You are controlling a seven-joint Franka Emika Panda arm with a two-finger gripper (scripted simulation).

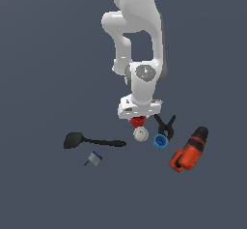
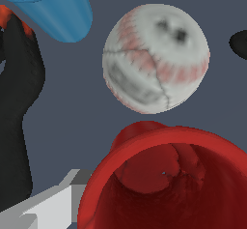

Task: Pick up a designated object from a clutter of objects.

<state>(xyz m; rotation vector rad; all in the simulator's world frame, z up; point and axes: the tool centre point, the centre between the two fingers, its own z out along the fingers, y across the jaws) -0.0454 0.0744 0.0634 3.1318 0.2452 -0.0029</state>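
Observation:
The red cup (image 1: 138, 121) stands mouth up directly under my gripper (image 1: 139, 115), tight against the white hand, and the fingertips are hidden there. In the wrist view the red cup (image 2: 169, 179) looms large and very near, and one grey finger (image 2: 53, 201) lies against its outer wall. The other finger does not show. The white ball (image 1: 140, 135) lies just in front of the cup and is seen again, the white ball (image 2: 156, 59), past the cup's rim. Whether the jaws press the cup cannot be made out.
A blue cup (image 1: 160, 141) and a black clamp (image 1: 165, 125) sit close on the exterior view's right, with the orange-red drill (image 1: 189, 150) beyond. A black ladle (image 1: 91, 140) and a small grey-blue block (image 1: 94, 159) lie to the left. Blue cup (image 2: 48, 6) and clamp (image 2: 17, 102) crowd the wrist view.

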